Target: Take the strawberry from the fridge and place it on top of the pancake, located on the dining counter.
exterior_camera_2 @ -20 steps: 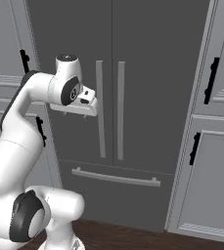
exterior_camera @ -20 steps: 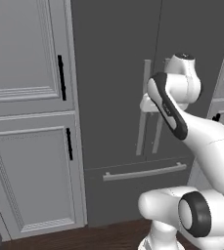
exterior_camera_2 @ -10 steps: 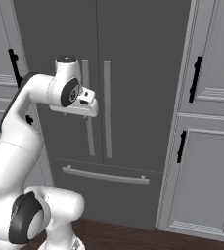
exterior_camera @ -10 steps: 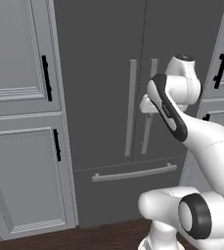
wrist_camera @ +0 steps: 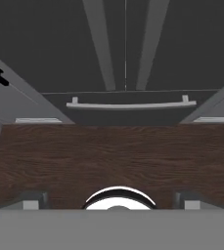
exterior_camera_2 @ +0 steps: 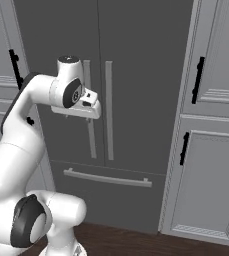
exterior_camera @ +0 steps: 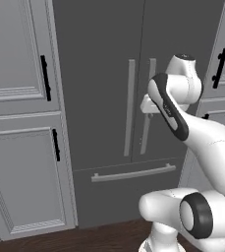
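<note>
A rendered home kitchen. Shown by a tall dark grey fridge (exterior_camera: 109,98) with double doors, long bar handles (exterior_camera: 129,106) and a bottom drawer (exterior_camera_2: 106,197), built in between panelled grey cabinets (exterior_camera: 20,123) with short black pulls (exterior_camera_2: 200,80). Underfoot, dark wood-plank floor (wrist_camera: 113,156), running up to the fridge and cabinet bases.

Left base view sits behind the arm on its left, facing forward at the closed fridge (exterior_camera: 109,98), fairly near. Right base view looks at the same fridge (exterior_camera_2: 136,75) from behind on the right; both share its doors, bar handles and bottom drawer. Hand view points down the fridge front (wrist_camera: 125,44) to the wood floor (wrist_camera: 113,156).
</note>
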Robot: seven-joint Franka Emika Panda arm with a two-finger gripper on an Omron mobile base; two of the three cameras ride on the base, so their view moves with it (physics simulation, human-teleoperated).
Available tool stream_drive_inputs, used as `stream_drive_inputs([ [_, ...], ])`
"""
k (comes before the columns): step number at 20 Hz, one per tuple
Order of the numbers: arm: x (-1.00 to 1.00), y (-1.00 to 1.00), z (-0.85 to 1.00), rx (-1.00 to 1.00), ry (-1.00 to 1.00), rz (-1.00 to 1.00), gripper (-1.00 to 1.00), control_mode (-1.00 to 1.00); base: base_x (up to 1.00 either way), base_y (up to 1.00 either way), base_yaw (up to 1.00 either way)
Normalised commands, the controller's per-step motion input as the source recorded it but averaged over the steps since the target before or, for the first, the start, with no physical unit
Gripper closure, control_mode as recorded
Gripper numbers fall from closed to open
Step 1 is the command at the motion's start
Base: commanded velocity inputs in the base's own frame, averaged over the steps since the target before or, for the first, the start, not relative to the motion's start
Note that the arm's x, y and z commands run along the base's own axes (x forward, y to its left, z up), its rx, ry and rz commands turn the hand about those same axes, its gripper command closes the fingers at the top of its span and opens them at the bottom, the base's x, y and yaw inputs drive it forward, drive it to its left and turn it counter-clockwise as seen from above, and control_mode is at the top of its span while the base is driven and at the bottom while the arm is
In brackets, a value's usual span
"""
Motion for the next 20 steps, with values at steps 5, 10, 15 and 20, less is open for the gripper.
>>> stream_drive_inputs([
  [5, 0.0, 0.0, 0.0, 0.0, 0.0, 0.0, -1.0, 1.0, -0.47, 0.0, 0.0],
  [10, 0.0, 0.0, 0.0, 0.0, 0.0, 0.0, -1.0, 1.0, -0.31, 0.0, 0.0],
  [15, 0.11, 0.0, 0.0, 0.0, 0.0, 0.0, -1.0, -1.0, 0.0, 0.0, 0.0],
  [20, 0.78, -0.2, 0.01, 0.0, -0.46, 0.01, -1.0, -1.0, 0.0, 0.0, 0.0],
])
